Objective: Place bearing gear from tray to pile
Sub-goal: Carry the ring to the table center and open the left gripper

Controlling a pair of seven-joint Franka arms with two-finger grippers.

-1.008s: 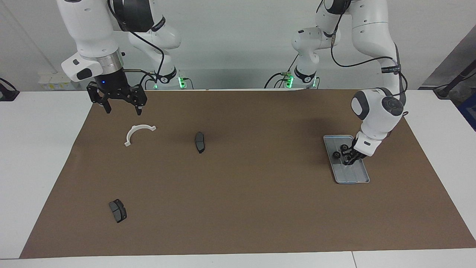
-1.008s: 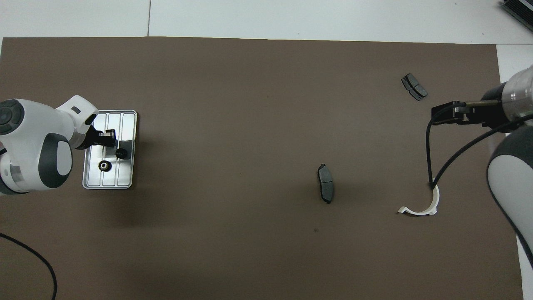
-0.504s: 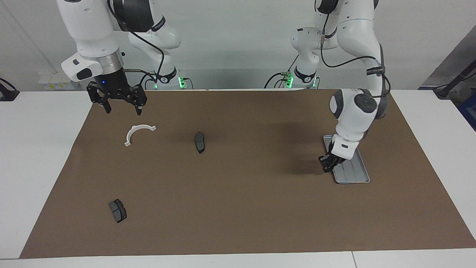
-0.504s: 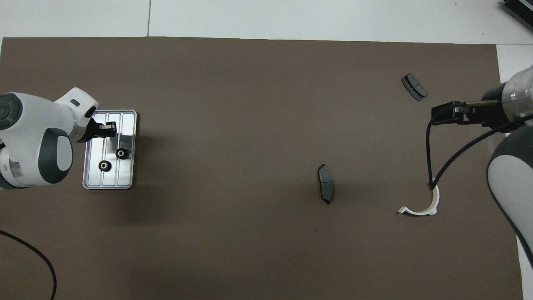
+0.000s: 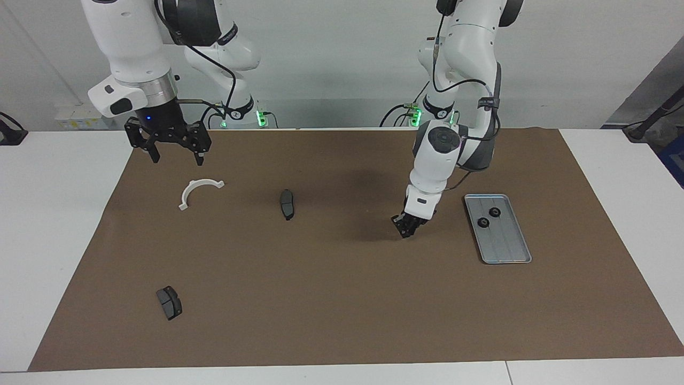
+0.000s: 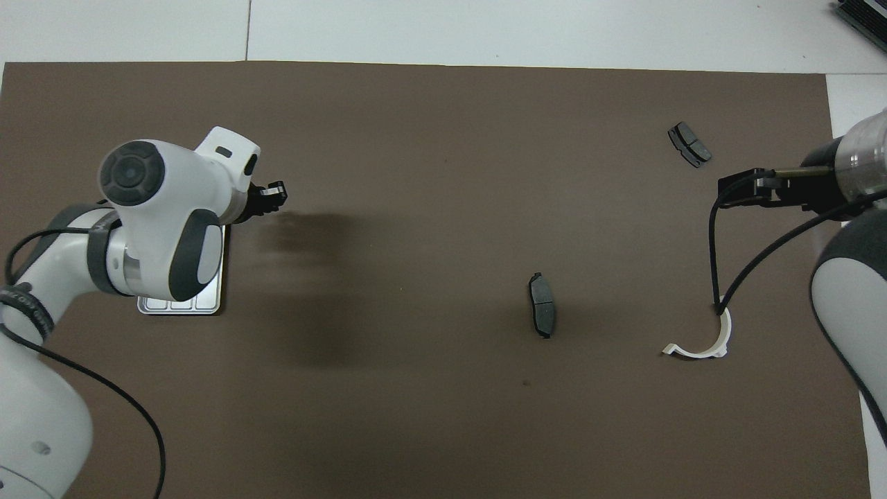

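Right, closest in, the right hand (image 5: 176, 155) waits with jaws spread wide above the brown mat's (image 5: 342, 321) edge, by the white bracket (image 5: 199, 188). A little farther out lies one brake pad (image 5: 287, 203). Toward the left arm's end of the tabletop, the tray (image 5: 506, 243) holds two bearing gears (image 5: 495, 212) at its robot-side end. The left hand (image 5: 407, 227) hangs low over bare mat between tray and pad. It looks like a carry toward the pile, but whether it grips a gear, I cannot tell. Farthest out sits the second brake pad (image 5: 169, 302).
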